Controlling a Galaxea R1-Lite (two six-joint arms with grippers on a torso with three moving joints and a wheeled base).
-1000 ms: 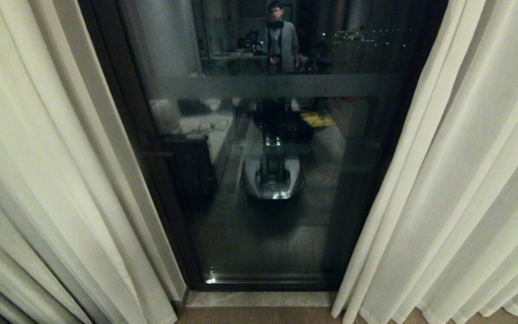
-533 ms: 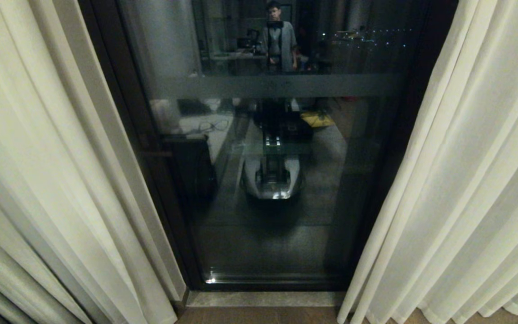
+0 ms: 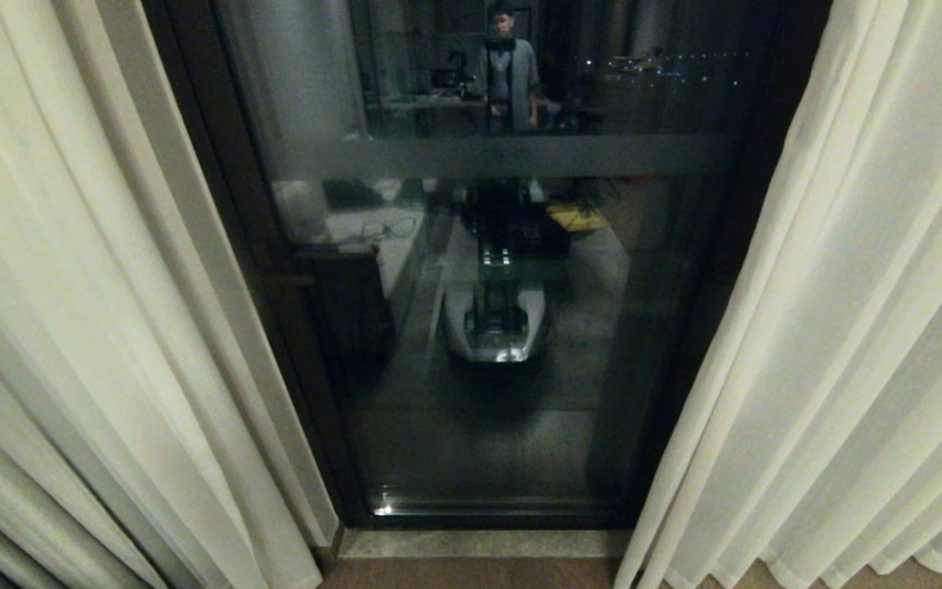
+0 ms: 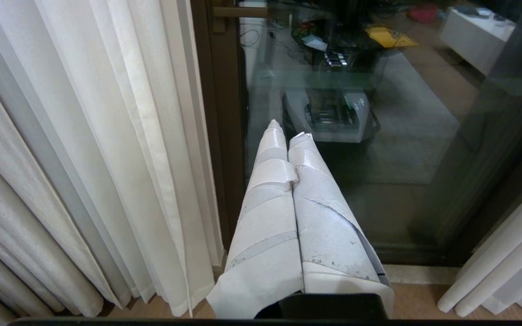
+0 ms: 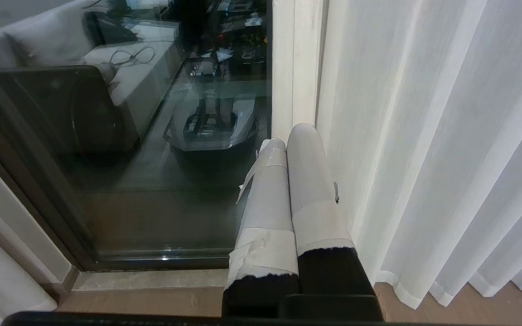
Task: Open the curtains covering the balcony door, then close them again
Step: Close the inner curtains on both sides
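**Curtains parted, robot facing the glass with both grippers idle**

The curtains hang drawn apart: the left panel (image 3: 87, 311) covers the left side of the head view, the right panel (image 3: 847, 327) the right side, both reaching the wooden floor (image 3: 479, 573). Between them the balcony door (image 3: 487, 270) stands exposed, its dark glass reflecting the robot and a person standing behind it. A pale stone threshold (image 3: 479, 542) runs along the foot of the door.

The left gripper (image 4: 286, 131) points at the glass, just beside the left panel's inner edge, touching nothing, its tape-wrapped jaws pressed together. The right gripper (image 5: 290, 136) sits just beside the right panel's inner edge, its jaws also pressed together and empty.

Judging by the uncovered door, the opening looks done and the closing remains. To do that well, each gripper would probably need to spread its jaws, pinch its panel's leading edge, and draw it sideways smoothly toward the door's middle, avoiding downward tugs that could strain the hanging.
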